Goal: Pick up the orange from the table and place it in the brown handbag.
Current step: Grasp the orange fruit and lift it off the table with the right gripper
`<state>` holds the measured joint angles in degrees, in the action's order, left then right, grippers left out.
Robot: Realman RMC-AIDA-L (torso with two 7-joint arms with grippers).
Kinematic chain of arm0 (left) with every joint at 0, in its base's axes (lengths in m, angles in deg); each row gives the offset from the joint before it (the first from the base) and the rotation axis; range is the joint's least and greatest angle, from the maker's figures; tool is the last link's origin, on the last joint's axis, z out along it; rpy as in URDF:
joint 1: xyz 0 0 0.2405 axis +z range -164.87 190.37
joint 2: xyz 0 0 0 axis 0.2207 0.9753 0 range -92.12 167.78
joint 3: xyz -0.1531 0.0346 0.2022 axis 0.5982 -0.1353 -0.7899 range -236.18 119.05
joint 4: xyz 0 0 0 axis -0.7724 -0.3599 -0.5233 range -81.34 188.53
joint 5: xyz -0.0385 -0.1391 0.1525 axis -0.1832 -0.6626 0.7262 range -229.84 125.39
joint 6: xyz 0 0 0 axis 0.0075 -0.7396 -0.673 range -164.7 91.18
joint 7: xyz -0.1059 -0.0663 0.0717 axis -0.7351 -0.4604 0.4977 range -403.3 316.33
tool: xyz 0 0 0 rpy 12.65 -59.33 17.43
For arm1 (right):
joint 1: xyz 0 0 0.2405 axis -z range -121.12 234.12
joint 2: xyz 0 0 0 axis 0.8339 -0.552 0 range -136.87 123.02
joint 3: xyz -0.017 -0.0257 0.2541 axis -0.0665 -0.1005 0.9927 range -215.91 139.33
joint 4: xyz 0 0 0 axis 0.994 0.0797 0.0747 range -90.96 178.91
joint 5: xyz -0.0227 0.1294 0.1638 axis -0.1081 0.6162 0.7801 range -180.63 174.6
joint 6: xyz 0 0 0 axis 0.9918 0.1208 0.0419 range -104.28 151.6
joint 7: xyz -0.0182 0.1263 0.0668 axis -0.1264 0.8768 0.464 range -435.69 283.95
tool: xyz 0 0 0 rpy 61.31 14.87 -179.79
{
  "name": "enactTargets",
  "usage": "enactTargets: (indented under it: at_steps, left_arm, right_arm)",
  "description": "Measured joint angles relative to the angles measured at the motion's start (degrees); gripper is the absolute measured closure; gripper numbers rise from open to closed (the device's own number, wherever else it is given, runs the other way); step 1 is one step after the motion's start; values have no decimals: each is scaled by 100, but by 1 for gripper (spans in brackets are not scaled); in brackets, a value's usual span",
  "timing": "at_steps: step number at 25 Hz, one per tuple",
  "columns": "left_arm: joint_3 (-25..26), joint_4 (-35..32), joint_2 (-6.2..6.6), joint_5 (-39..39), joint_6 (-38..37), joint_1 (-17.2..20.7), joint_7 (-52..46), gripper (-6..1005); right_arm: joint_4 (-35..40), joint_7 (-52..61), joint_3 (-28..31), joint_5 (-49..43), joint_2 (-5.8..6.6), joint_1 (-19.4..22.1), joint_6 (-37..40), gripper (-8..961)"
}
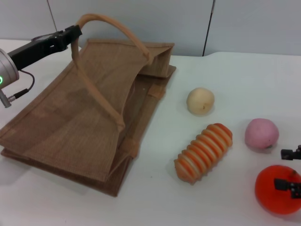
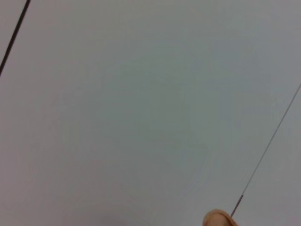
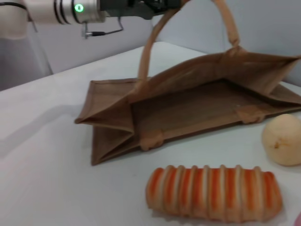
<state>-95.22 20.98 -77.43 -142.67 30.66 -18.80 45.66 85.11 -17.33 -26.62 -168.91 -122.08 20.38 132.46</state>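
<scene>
The orange (image 1: 276, 189) lies on the white table (image 1: 244, 75) at the near right edge of the head view. My right gripper (image 1: 287, 168) is open over it, one black finger above its far edge and one across its top. The orange does not show in the right wrist view. The brown handbag (image 1: 84, 117) lies flat on the left with its mouth toward the fruits; it also shows in the right wrist view (image 3: 188, 103). My left gripper (image 1: 75, 34) is shut on one bag handle (image 1: 101, 21) and holds it up, which lifts the upper side open.
A ribbed orange-and-cream oblong item (image 1: 204, 151) lies between the bag and the orange. A pale cream round fruit (image 1: 201, 100) sits behind it. A pink round fruit (image 1: 261, 133) lies just behind the orange. A grey wall stands behind the table.
</scene>
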Motion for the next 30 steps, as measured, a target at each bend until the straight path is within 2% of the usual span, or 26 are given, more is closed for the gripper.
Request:
enactTargets:
  at_steps: [7, 13, 23, 29, 30]
  left_arm:
    - [0, 0, 4, 0, -19, 0, -3, 882]
    - [0, 0, 4, 0, -34, 0, -3, 882]
    - [0, 77, 14, 0, -42, -20, -1, 883]
    - [0, 80, 18, 0, -45, -23, -1, 883]
    - [0, 80, 19, 0, -43, -24, -1, 883]
  right_arm:
    - [133, 249, -352, -4, -43, 31, -170, 151]
    - [-13, 460, -585, -5, -60, 17, -661, 165]
    - [-77, 493, -629, -4, -61, -25, -766, 188]
    - [-42, 452, -644, -5, -59, -27, -764, 367]
    - [-37, 441, -650, -4, -57, -27, -764, 431]
